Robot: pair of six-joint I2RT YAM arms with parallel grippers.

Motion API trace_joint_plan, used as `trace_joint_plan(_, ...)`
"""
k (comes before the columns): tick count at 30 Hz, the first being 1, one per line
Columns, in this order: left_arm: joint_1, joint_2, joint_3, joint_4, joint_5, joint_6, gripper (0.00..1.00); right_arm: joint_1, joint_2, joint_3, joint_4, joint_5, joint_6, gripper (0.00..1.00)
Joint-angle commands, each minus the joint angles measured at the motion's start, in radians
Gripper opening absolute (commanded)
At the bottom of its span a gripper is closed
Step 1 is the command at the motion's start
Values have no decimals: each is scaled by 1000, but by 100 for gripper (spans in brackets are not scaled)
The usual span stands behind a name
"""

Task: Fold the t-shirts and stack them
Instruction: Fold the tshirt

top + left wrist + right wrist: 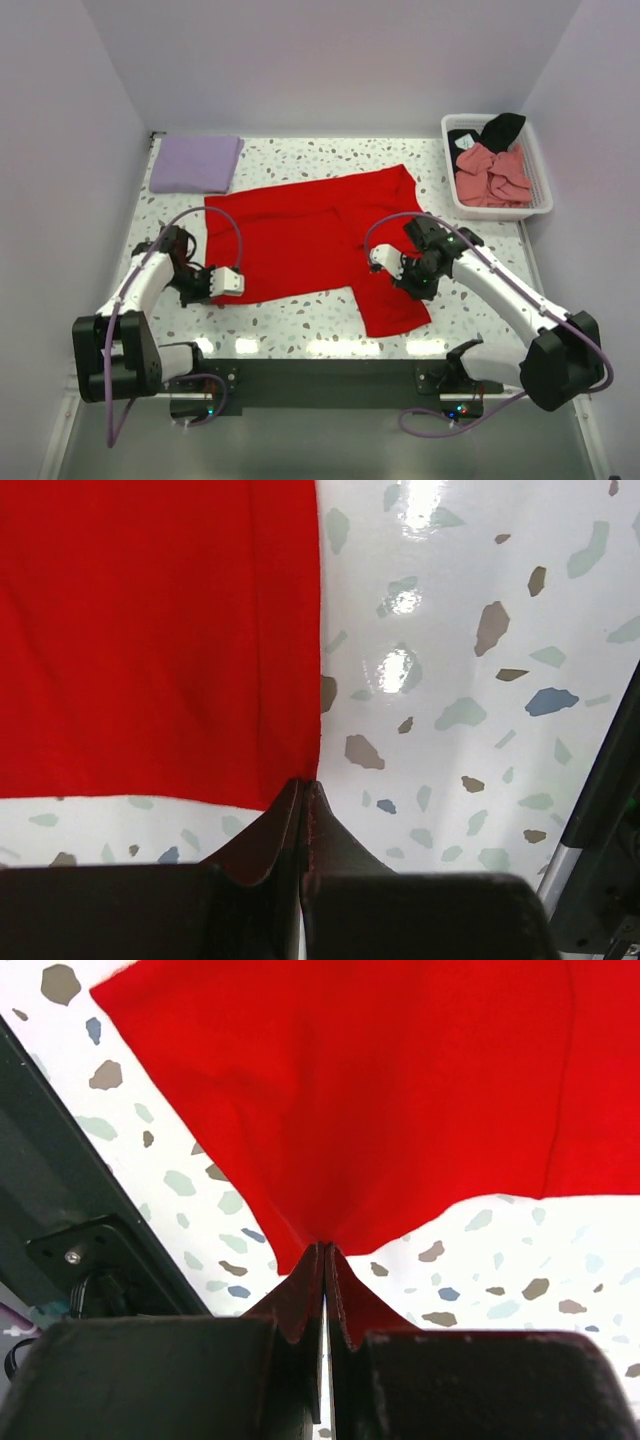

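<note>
Lying spread out on the speckled table (300, 322), the red t-shirt (300, 240) has both grippers on its near side. The left gripper (305, 785) has its jaws pressed together on the shirt's near left corner, where two edges meet. The right gripper (325, 1250) is clamped on a pinch of red cloth in the shirt's right part, and the cloth rises to it like a small tent. Beyond the red t-shirt's far left corner, apart from it, lies a folded lavender t-shirt (196, 163). Past its far right side stands a white basket (541, 200) holding a crumpled salmon-pink t-shirt (492, 176) and a black t-shirt (501, 128).
</note>
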Motion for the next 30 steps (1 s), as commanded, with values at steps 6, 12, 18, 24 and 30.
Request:
trace_joint_plan(6,51,91,191,-72,118,-36,0,-61,99,195,-27,-35,6,0)
trace_joint_plan(12,65,186,318,-65,174,-79,0,-109,238,372,-55,-32,-59,0)
trace_joint_plan(18,68,255,391,-26,199,-123,0,-142,384,574,-89,-33,-109,0)
trace_joint_plan(24,91,326,457,9,211,-158,0,-162,505,731,-129,-32,-152,0)
trace_joint_plan(30,108,395,519,43,230,-194,0,-168,646,954,-187,-26,-181,0)
